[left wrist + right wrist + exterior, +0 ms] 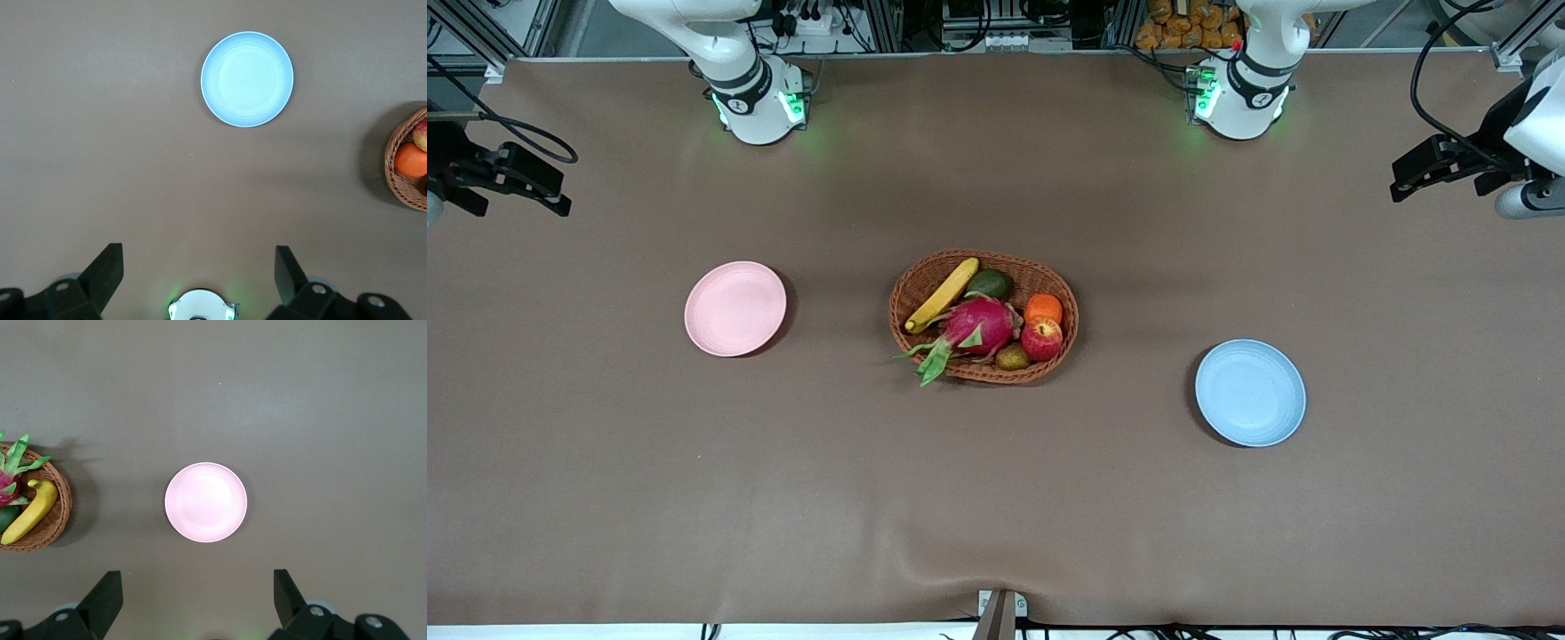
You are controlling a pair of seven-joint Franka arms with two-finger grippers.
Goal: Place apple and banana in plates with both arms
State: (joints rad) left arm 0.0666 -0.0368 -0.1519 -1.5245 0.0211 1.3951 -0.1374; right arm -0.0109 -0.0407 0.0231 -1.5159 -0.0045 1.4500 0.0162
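An oval wicker basket (1052, 271) sits mid-desk (996, 498), well clear of every edge, holding a magenta dragon fruit (978, 327), an orange (1043, 308), an avocado (991, 284) and a kiwi (1012, 357).

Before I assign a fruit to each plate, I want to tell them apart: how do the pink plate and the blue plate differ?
The pink plate is pale pink, the blue plate pale blue. The pink plate lies toward the right arm's end of the table, the blue plate toward the left arm's end. The blue plate sits nearer the front camera than the pink plate. Both are round, shallow, empty, similar in size, and apart from the basket.
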